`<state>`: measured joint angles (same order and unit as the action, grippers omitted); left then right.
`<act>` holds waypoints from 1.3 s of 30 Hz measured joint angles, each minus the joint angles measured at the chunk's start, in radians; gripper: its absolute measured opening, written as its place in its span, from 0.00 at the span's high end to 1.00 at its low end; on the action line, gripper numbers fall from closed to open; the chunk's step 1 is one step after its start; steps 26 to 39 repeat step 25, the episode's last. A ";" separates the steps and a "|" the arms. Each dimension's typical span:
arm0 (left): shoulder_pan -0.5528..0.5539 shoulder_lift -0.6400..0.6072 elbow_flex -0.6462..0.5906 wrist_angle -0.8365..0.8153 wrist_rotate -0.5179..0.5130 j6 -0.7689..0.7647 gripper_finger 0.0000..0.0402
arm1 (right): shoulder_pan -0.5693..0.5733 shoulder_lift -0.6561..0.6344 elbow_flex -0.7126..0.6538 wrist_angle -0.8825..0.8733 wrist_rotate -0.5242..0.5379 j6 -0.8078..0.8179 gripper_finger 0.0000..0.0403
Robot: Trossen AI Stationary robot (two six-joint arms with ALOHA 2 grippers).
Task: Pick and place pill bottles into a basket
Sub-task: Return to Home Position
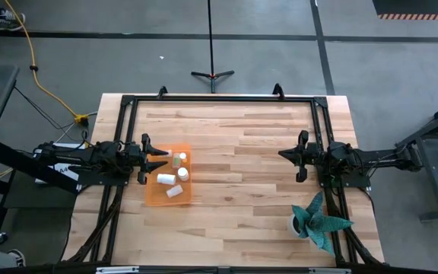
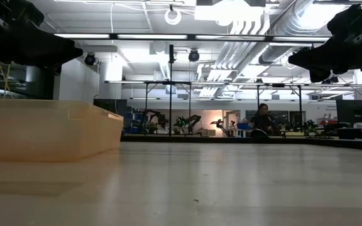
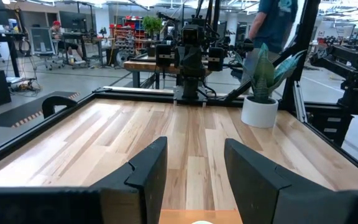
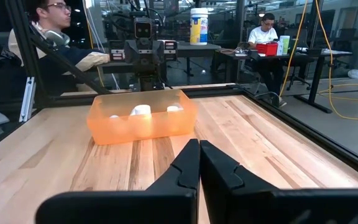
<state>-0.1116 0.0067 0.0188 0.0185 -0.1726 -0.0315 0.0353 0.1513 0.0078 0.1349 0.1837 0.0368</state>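
Note:
The translucent orange basket (image 1: 169, 178) rests flat on the table's left part; it also shows in the right wrist view (image 4: 143, 116) and the low view (image 2: 43, 129). Several white pill bottles (image 1: 172, 180) lie inside it, and their caps show over its rim (image 4: 140, 110). My left gripper (image 1: 158, 161) hangs open and empty above the basket's left edge; its fingers (image 3: 191, 171) stand apart over the table. My right gripper (image 1: 284, 154) is shut and empty above the table's right part, its fingers (image 4: 199, 163) together.
A teal-green plant in a white pot (image 1: 318, 222) stands at the table's near right corner and shows in the left wrist view (image 3: 260, 93). A black frame (image 1: 219, 99) runs around the table. People sit and stand in the room beyond. Bare wood lies between the two arms.

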 joint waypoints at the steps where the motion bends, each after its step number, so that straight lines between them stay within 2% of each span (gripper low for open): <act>1: 0.000 0.000 0.000 0.000 0.000 0.000 0.51 | 0.000 0.000 0.000 0.000 0.000 0.000 1.00; 39: 0.000 0.000 0.000 0.000 0.000 0.000 0.51 | 0.000 0.000 0.000 0.000 0.000 0.000 0.99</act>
